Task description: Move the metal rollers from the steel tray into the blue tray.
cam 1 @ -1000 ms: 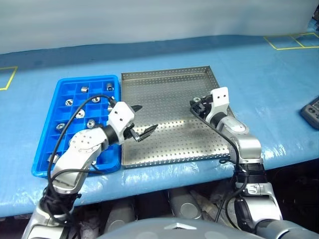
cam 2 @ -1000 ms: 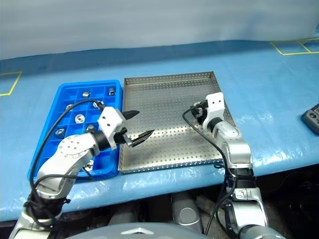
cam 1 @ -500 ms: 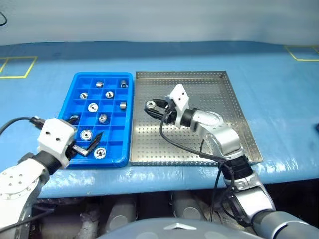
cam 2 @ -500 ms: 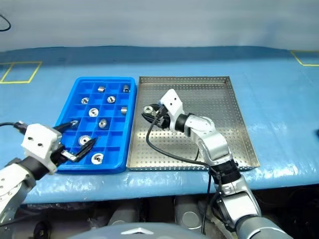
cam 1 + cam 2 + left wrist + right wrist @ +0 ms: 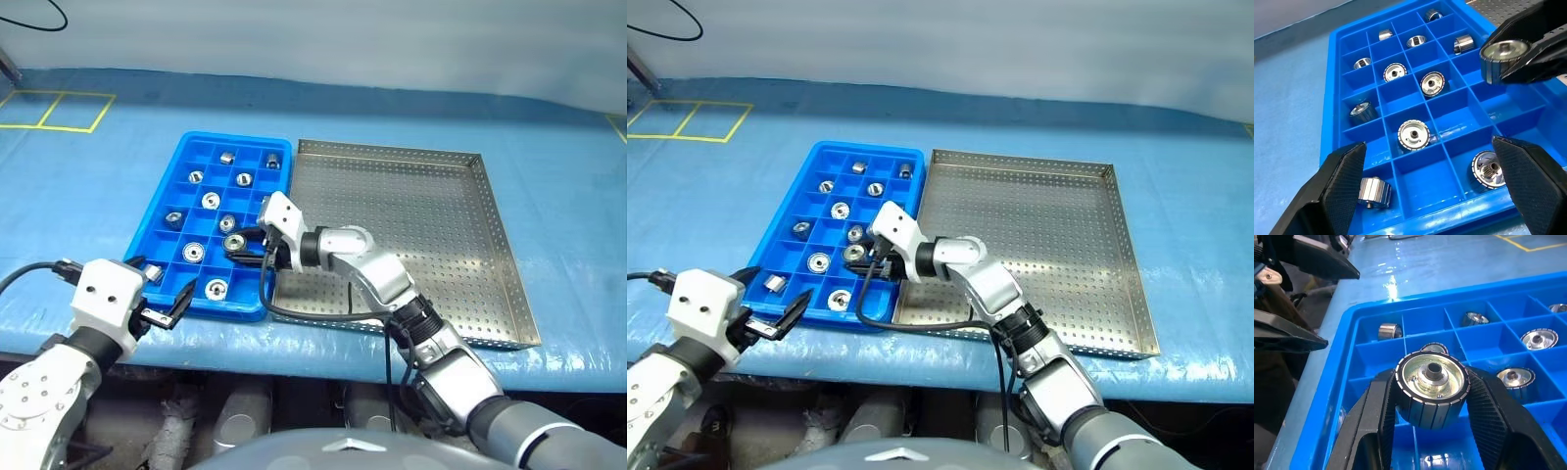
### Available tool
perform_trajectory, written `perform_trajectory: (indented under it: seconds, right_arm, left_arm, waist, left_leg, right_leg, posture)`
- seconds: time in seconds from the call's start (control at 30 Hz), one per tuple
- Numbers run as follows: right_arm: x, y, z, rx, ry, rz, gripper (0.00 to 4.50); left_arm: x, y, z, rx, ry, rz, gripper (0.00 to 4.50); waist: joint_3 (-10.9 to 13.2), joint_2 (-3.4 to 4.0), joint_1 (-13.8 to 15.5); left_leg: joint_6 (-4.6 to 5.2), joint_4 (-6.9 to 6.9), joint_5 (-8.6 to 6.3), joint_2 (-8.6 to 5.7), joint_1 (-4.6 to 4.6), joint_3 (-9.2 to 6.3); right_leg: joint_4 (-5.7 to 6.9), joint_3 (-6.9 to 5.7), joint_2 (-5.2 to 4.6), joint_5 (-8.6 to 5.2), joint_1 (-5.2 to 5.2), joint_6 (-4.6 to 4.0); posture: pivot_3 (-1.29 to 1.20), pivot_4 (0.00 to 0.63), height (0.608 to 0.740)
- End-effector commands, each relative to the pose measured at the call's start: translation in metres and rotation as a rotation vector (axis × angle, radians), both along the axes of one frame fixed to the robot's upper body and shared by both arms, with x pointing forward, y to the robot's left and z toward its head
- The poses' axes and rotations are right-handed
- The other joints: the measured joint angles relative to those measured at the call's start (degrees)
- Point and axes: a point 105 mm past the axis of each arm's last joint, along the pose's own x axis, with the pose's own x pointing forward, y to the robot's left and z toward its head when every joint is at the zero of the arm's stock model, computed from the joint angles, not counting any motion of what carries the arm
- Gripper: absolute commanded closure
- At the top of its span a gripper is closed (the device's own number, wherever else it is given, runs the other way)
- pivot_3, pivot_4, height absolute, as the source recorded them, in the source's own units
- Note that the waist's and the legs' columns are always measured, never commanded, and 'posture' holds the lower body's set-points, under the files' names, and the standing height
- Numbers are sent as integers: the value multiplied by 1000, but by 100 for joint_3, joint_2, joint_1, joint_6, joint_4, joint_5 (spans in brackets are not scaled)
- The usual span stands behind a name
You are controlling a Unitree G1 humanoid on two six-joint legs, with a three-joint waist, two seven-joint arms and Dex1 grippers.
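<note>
Roller (image 5: 1431, 389): shiny silver, ridged rim, centre hole, in right gripper (image 5: 1430, 431)

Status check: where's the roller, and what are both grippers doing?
Right gripper shut on a metal roller, above the blue tray. Left gripper open, at the tray's near edge. Steel tray holds no rollers. Nothing blocking.

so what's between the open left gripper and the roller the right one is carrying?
In the left wrist view, blue tray compartments lie between the left gripper and the held roller. Some hold rollers, some are empty. Right gripper is shut on it.
</note>
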Motion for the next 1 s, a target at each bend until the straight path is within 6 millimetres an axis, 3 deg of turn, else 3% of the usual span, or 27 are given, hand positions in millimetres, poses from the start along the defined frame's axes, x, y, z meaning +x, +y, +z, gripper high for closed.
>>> perform_trajectory:
  seconds: [0.03, 0.3, 0.5, 0.67, 0.83, 1.0]
  right_arm:
    - [6, 5, 13, 26, -36, -9, 2730]
    - [15, -1, 8, 11, -11, -51, 2730]
    - [19, -7, 11, 12, -68, -84, 791]
    - [26, -21, 28, 61, -115, -164, 791]
    - [37, -58, 53, 143, -198, -334, 791]
    - [39, -123, 48, 68, -256, -500, 791]
  left_arm:
    - [1, -6, 10, 18, -49, -17, 0]
    - [7, -10, 11, 13, -55, -44, 0]
    - [12, -12, 11, 10, -57, -62, 0]
    - [19, -19, 11, -6, -65, -103, 0]
    - [41, -43, 14, -50, -121, -191, 0]
    - [67, -76, 13, -84, -175, -330, 0]
  waist:
    - [0, 0, 0]
    - [0, 0, -7]
    - [0, 0, -61]
    - [0, 0, -74]
    - [-2, 0, -69]
    - [-4, -1, -107]
  left_leg:
    - [-1, -1, 1, 1, 0, 0]
    - [-9, -15, 3, 2, 0, -7]
    - [-11, -15, 4, 3, 0, -8]
    - [-11, -14, 4, 2, 0, -8]
    - [-12, -13, 4, 0, 0, -5]
    - [-9, -8, 3, -8, -3, 6]
  right_leg:
    - [0, 0, 1, 1, -1, -2]
    - [-1, -10, 3, 5, -4, -14]
    - [0, -11, 3, 5, -4, -13]
    - [0, -12, 3, 6, -3, -13]
    - [-1, -15, 1, 7, 0, -11]
    - [-7, -13, -6, 10, 5, -8]
  posture:
    - [152, 150, 740]
    - [129, 150, 740]
    - [106, 150, 740]
    - [67, 150, 740]
    - [6, 150, 740]
    - [-86, 150, 740]
